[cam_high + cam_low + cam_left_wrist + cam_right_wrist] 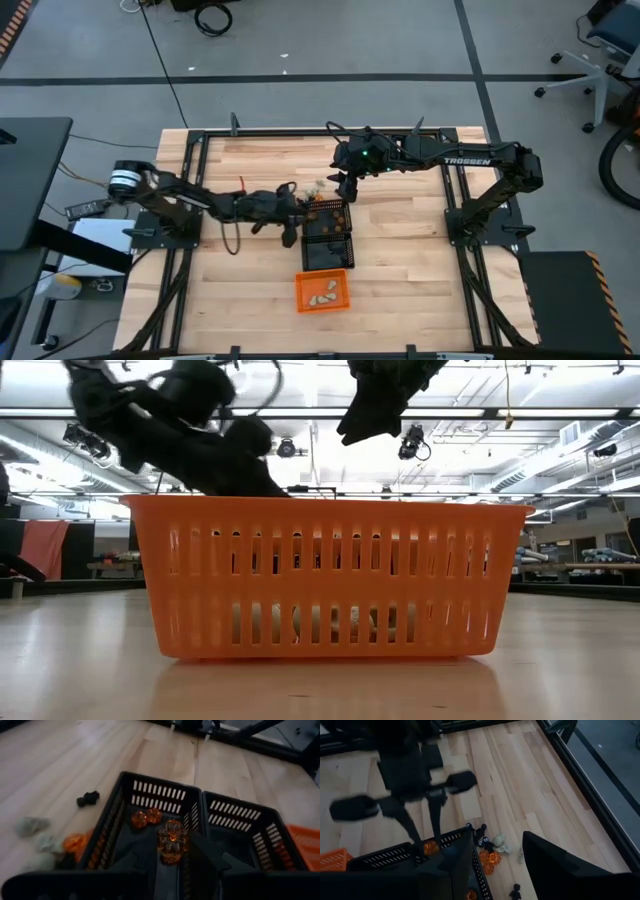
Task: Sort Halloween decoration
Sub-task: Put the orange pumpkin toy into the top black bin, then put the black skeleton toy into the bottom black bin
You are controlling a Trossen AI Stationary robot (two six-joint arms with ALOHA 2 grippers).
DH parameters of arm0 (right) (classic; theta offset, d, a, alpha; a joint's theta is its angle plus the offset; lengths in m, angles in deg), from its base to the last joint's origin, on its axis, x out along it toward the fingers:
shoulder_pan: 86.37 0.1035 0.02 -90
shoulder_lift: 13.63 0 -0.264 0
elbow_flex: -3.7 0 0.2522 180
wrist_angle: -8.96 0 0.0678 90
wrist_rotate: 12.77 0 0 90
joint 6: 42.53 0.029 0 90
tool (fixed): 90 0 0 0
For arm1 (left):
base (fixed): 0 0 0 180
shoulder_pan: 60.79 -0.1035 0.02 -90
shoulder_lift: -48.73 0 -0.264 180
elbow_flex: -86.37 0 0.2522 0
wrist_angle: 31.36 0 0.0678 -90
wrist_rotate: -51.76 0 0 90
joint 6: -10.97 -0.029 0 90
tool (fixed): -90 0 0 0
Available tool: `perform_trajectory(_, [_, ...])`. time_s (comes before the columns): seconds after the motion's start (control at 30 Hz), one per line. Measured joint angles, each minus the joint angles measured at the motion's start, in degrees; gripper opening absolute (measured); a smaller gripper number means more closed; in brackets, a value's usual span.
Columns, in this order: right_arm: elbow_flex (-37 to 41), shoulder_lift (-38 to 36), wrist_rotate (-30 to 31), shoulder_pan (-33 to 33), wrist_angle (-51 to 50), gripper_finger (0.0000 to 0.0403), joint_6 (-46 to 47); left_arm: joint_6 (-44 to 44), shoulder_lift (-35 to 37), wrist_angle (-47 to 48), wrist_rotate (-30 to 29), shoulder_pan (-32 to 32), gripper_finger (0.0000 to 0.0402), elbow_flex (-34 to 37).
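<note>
Wood tabletop (pixel 250 290), black frame round it, grey floor beyond.

L gripper (pixel 172 851) sits over the far mesh basket (pixel 120 827), fingers (pixel 207 852) opening to release an orange pumpkin (pixel 172 841); in the wrist view the pumpkin hangs between them above the basket floor. Two more orange pumpkins (pixel 146 817) lie in that basket's far corner. Next to it, touching, the 2nd mesh basket (pixel 252 832); contents can't be told. Past that, a corner of the orange basket (pixel 302 842).

Outside the far basket, on the wood: a black trinket (pixel 88 798), two pale ones (pixel 32 826), another orange one (pixel 74 842) just beside the basket wall.

R gripper (pixel 495 862) hovers above the loose pile w/ fingers (pixel 555 865) part open, nothing held. Below it: black bits (pixel 480 834), a cream piece (pixel 500 844), an orange piece (pixel 487 860), all just beside the mesh basket corner.

High view: the 3 baskets run in a line from table centre to the near edge, orange basket (pixel 323 291) nearest, cream pieces (pixel 322 297) in it. Low view: orange basket fills the front, pale shapes seen thru its slots, both arms dark above it.
</note>
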Motion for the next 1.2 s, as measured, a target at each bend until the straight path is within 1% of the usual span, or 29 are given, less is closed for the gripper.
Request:
perform_trajectory(0.1, [0.0, 0.0, 0.0, 0.0, 0.0, 0.0178, 0.0, 0.2, -4.2, 1.4, 0.0, 0.0, 0.0096, -3.3])
perform_trajectory(0.2, [0.0, 0.0, 0.0, -0.1, -0.2, 0.0178, 0.0, 0.2, -6.3, 3.2, 0.1, 0.0, 0.0107, -6.2])
perform_trajectory(0.4, [0.0, 0.0, 0.0, -0.1, -0.4, 0.0178, 0.0, 0.1, -6.8, 7.0, 0.1, 0.0, 0.017, -9.0])
perform_trajectory(0.53, [0.6, 0.0, 0.0, -0.2, -0.7, 0.0178, 0.2, 0.5, -6.8, 8.2, 0.1, 0.0, 0.0194, -9.6])
perform_trajectory(0.6, [1.8, 0.1, 0.0, -0.2, -1.4, 0.0178, 1.8, 3.6, -6.4, 9.8, 0.1, 0.0, 0.0197, -9.9])
perform_trajectory(0.7, [3.4, 0.1, 0.0, -0.2, -2.9, 0.0178, 6.4, 12.2, -5.0, 13.9, 0.1, 0.0, 0.0195, -10.4])
perform_trajectory(0.77, [4.8, 0.1, -0.1, -0.1, -4.1, 0.0178, 9.4, 16.0, -3.9, 15.7, 0.1, 0.3, 0.0194, -10.5])
perform_trajectory(0.87, [6.4, 0.1, -0.1, 0.2, -6.6, 0.0178, 14.0, 19.2, -2.0, 18.6, 0.1, 1.2, 0.0194, -10.4])
perform_trajectory(1.0, [8.6, 0.1, -0.4, -0.6, -6.6, 0.0178, 20.5, 22.4, 1.2, 17.2, 0.1, 2.1, 0.0194, -10.4])
perform_trajectory(1.1, [9.8, 0.7, -1.3, -2.7, -3.5, 0.0177, 19.3, 22.6, 3.6, 16.5, 0.1, 2.1, 0.0194, -10.5])
perform_trajectory(1.2, [10.0, 4.0, -5.3, -5.6, 0.2, 0.0175, 14.8, 23.0, 5.1, 17.3, -0.9, 1.8, 0.0194, -10.4])
